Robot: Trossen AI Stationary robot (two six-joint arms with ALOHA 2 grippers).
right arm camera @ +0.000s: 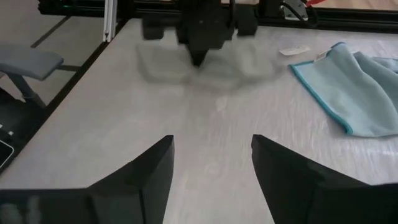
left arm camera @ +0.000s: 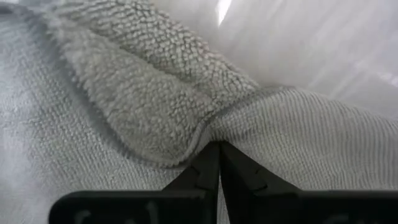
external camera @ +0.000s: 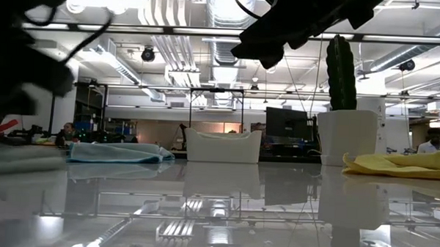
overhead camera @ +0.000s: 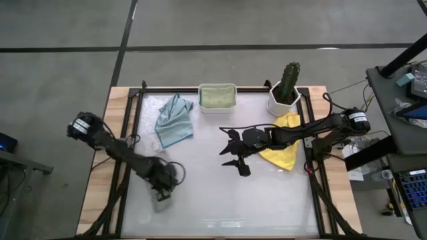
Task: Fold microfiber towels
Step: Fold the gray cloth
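While the left pincer [overhead camera: 162, 194] sits low at the near-left part of the tabletop [overhead camera: 220, 200], its fingers [left arm camera: 217, 168] are closed tight on a fold of the grey towel [left arm camera: 124, 106], which lies on the surface beneath it. Farther back on the left side, the pale blue towel [overhead camera: 175, 120] lies crumpled and flat, apart from both arms. At the back edge near the middle stands the white tub [overhead camera: 217, 97], with the sage green towel [overhead camera: 217, 97] inside it. Right of centre, the right pincer [overhead camera: 233, 152] hangs above bare tabletop with its fingers half open and nothing between them. Beneath that arm, the yellow towel [overhead camera: 285, 155] lies rumpled on the right side, touching the white pot of the cactus [overhead camera: 289, 81] at the back right corner.
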